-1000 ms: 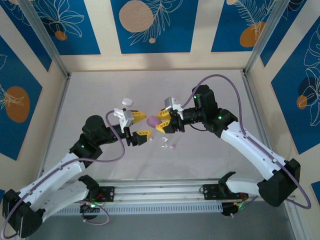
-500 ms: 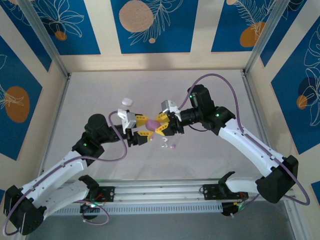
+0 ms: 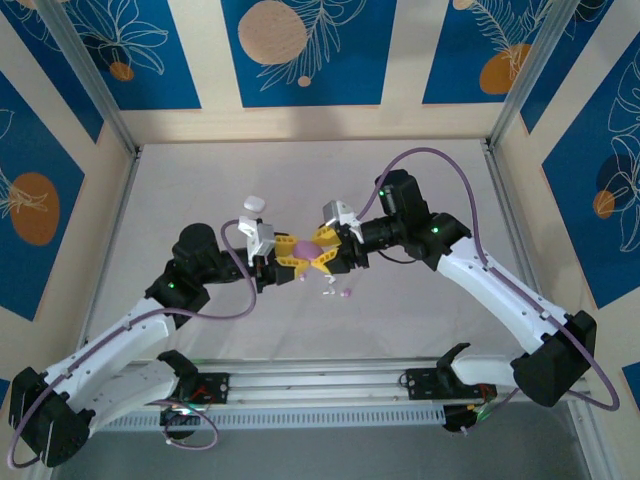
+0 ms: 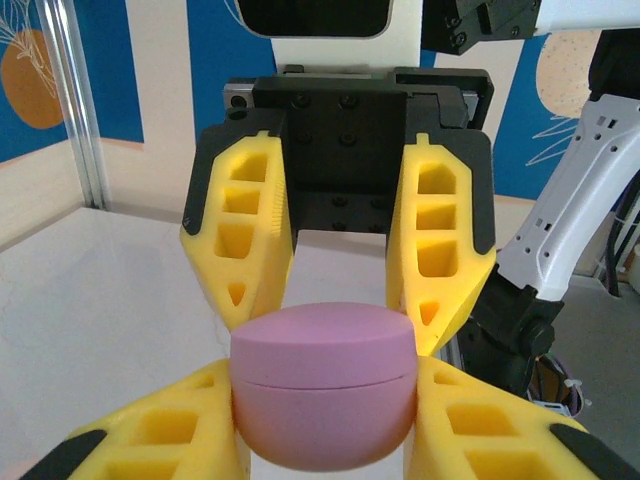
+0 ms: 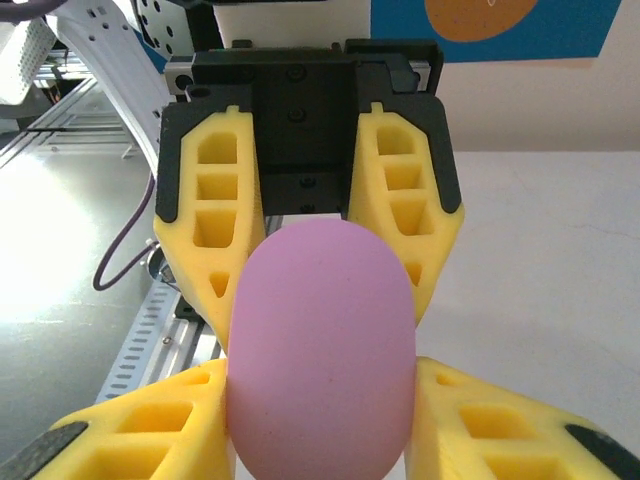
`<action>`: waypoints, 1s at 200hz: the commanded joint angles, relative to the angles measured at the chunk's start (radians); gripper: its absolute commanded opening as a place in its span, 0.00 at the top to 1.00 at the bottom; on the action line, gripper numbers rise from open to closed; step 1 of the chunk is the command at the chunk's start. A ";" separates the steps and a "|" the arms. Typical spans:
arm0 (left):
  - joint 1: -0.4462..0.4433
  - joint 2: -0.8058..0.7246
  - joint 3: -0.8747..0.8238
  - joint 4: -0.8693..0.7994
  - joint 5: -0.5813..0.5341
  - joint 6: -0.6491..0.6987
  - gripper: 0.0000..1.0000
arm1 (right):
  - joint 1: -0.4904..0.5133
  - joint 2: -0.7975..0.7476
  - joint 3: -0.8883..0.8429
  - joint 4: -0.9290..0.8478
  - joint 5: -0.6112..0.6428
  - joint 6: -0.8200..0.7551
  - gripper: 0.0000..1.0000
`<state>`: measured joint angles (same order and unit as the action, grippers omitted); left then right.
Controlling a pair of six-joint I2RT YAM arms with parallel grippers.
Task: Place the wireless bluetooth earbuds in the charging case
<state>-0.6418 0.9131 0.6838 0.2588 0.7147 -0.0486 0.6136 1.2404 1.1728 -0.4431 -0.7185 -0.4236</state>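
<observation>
The pale bench [image 3: 200, 180] sits inside a booth of cream walls [image 3: 208, 60] hung with blue panels [image 3: 330, 70] bearing white leaf outlines and orange discs [image 3: 34, 207]. 2 aluminium posts [image 3: 90, 80] rise from the back corners. Lighting is bright and even.

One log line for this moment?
left gripper: shut on purple case | right gripper: around case, grip unclear | earbuds: loose on table
</observation>
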 commanded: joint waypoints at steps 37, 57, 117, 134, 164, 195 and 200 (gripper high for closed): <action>0.003 -0.021 0.002 -0.008 0.063 0.043 0.71 | -0.049 0.010 0.054 -0.001 -0.067 0.110 0.51; 0.002 -0.021 -0.004 0.004 0.060 0.036 0.71 | -0.051 0.009 0.052 0.019 -0.041 0.142 0.50; 0.002 -0.022 -0.035 0.080 0.057 -0.026 0.71 | 0.000 0.004 0.040 0.065 0.138 0.133 0.62; 0.004 -0.026 -0.038 0.081 0.054 -0.031 0.71 | 0.007 0.001 0.034 0.088 0.188 0.134 0.63; 0.003 -0.031 -0.041 0.087 0.052 -0.035 0.71 | 0.011 0.002 0.041 0.078 0.204 0.114 0.67; 0.001 -0.029 -0.047 0.110 0.045 -0.041 0.71 | 0.011 0.005 0.049 0.048 0.194 0.096 0.71; 0.001 -0.027 -0.049 0.115 0.043 -0.043 0.71 | 0.012 0.005 0.052 0.043 0.194 0.096 0.73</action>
<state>-0.6376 0.9108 0.6426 0.2970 0.7143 -0.0803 0.6220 1.2457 1.1961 -0.3740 -0.5522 -0.3099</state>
